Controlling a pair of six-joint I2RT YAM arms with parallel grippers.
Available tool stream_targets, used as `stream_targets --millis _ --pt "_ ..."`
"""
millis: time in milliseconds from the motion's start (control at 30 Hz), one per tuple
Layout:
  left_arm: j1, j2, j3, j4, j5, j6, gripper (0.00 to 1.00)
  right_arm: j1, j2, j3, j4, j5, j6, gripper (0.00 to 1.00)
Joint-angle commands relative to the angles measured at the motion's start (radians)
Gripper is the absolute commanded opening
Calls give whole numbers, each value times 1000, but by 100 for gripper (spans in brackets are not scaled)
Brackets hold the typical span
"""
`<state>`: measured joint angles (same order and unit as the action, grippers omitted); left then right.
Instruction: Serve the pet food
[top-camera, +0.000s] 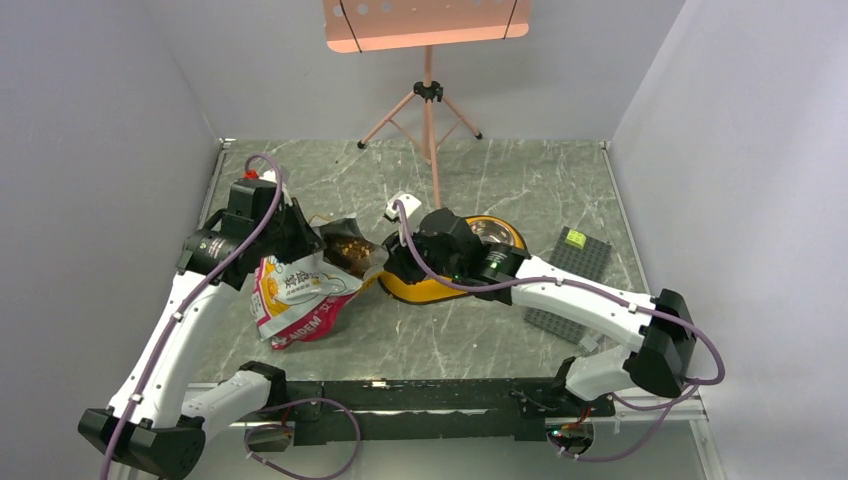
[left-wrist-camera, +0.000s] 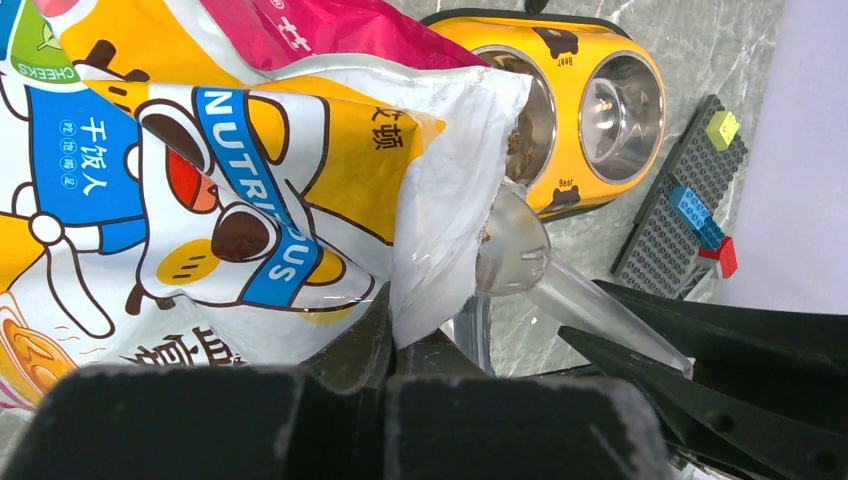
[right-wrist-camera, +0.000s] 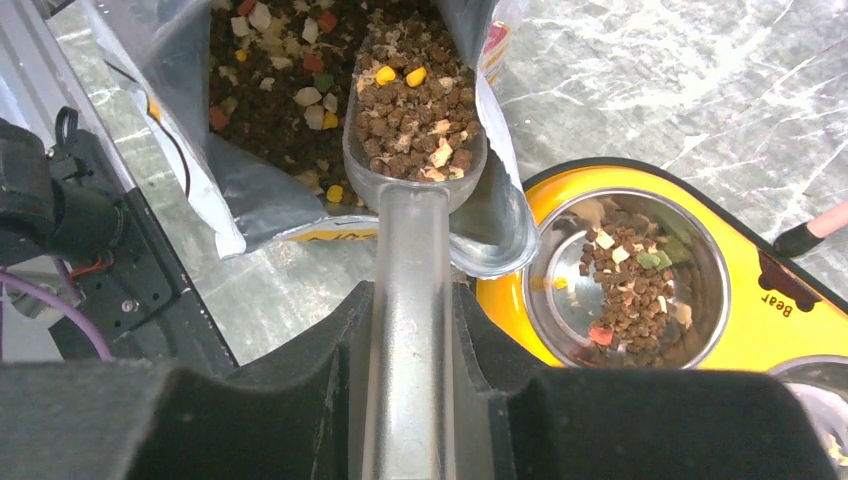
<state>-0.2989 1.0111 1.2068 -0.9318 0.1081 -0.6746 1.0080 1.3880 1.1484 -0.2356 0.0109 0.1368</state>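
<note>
Your left hand (left-wrist-camera: 395, 340) is clenched on the bag (left-wrist-camera: 250, 180) edge. Your right hand (right-wrist-camera: 412, 300) grasps the scoop (right-wrist-camera: 412, 230), heaped with kibble (right-wrist-camera: 410, 125), at the bag mouth, upper centre.

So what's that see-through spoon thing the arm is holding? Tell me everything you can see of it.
The scoop is clear, slightly cloudy plastic: a rounded bowl on a long, flat handle. It lies roughly level, its bowl heaped with brown kibble flecked with yellow and pale bits. The right gripper clamps the handle between its black fingers. The bowl sits in the open mouth of the bag, just beside the yellow feeder.
</note>
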Motion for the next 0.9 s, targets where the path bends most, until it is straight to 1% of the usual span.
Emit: stream_targets --millis 0,333,500,600,867 --pt "-7 -57 72 52 56 -18 0 6 -75 6 161 50 -72 0" --pt "0 -28 101 89 56 -71 0 35 -163 2 138 79 -126 0" --pt "1 -9 114 74 48 -83 0 45 -200 22 97 93 -128 0" --pt "5 -2 111 83 54 -99 0 49 -221 20 78 97 -159 0" --pt "7 9 127 98 53 -121 0 50 -268 -2 31 112 -157 0"
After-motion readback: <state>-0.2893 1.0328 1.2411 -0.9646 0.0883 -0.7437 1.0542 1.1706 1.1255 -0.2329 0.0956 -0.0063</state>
